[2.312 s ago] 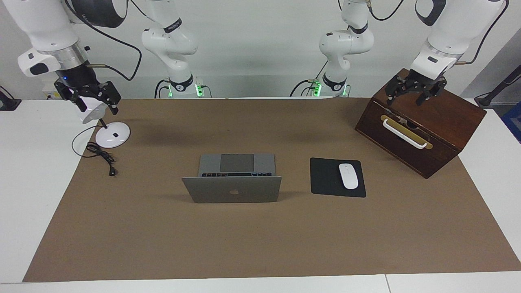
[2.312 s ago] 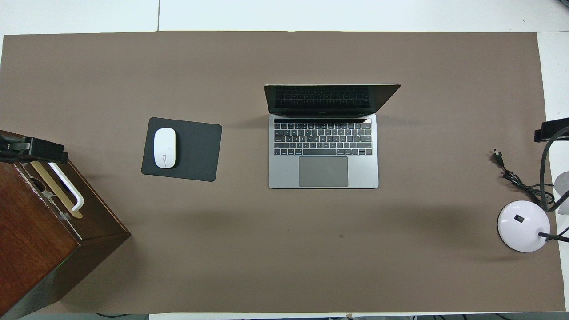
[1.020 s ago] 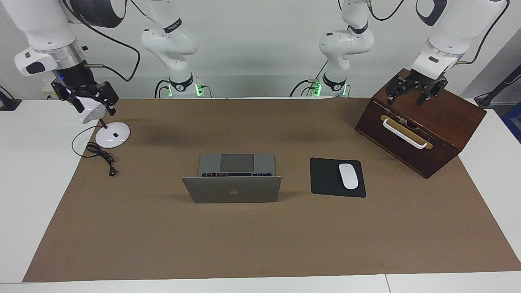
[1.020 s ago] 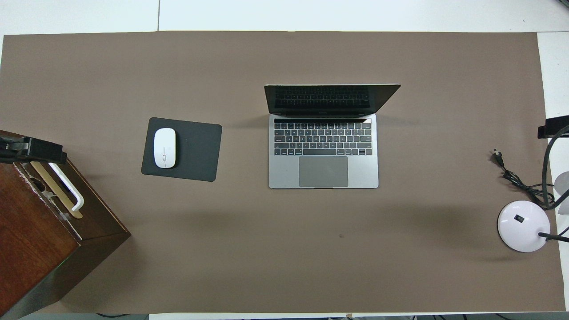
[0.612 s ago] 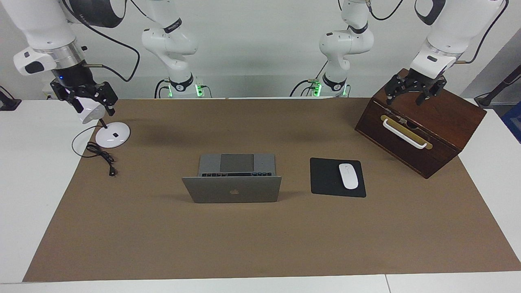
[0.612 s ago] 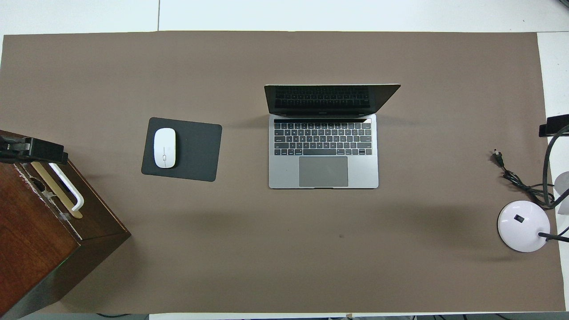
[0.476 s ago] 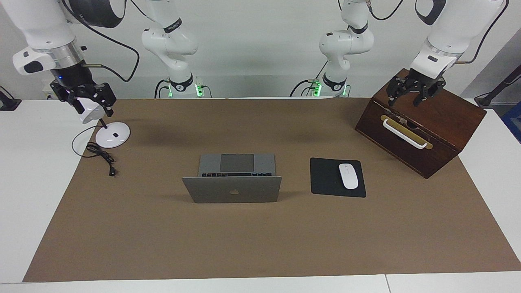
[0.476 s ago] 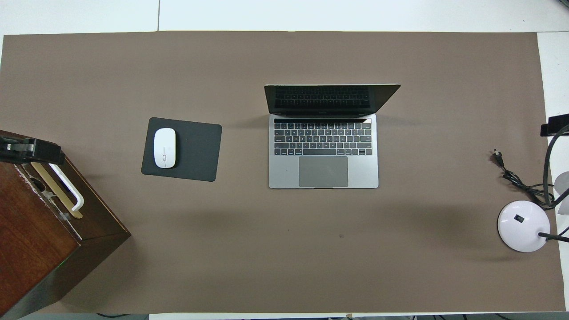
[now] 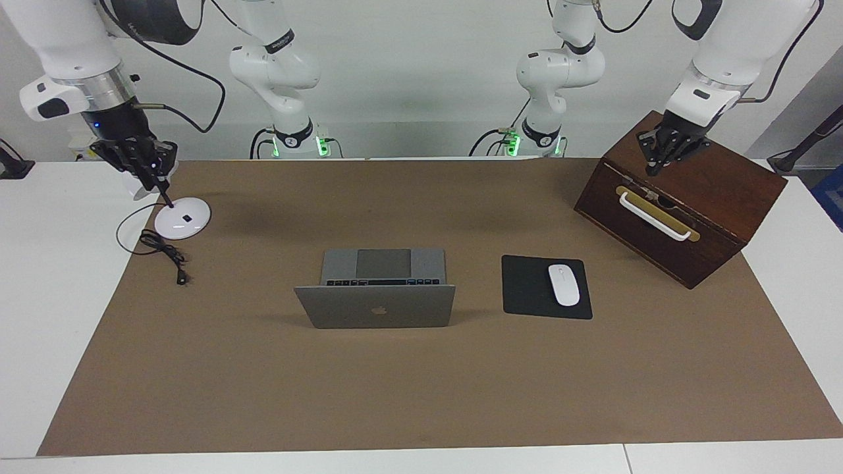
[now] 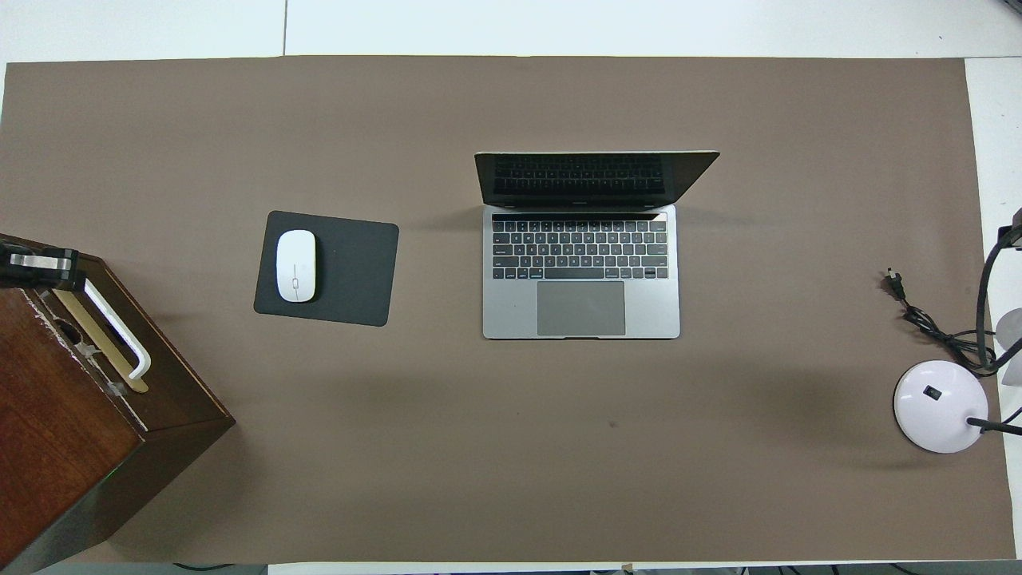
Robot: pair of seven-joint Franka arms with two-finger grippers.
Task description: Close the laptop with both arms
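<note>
The silver-grey laptop [image 9: 375,306] stands open in the middle of the brown mat, lid upright with the apple logo facing away from the robots. Its dark keyboard and grey trackpad show in the overhead view [image 10: 581,271]. My left gripper [image 9: 653,166] hangs over the top of the wooden box at the left arm's end, fingers together and empty; it also shows in the overhead view [image 10: 36,267]. My right gripper [image 9: 151,172] hangs over the white lamp at the right arm's end, fingers still closing and empty. Both grippers are well away from the laptop.
A black mouse pad [image 9: 527,289] with a white mouse [image 9: 564,284] lies beside the laptop toward the left arm's end. A dark wooden box [image 9: 685,210] with a white handle stands nearer the robots. A white lamp base [image 9: 182,218] and black cable [image 9: 163,253] sit at the right arm's end.
The left gripper has gone from open to shut; the right is still closing. The right gripper has stayed at about the same height over the lamp. The laptop has not moved.
</note>
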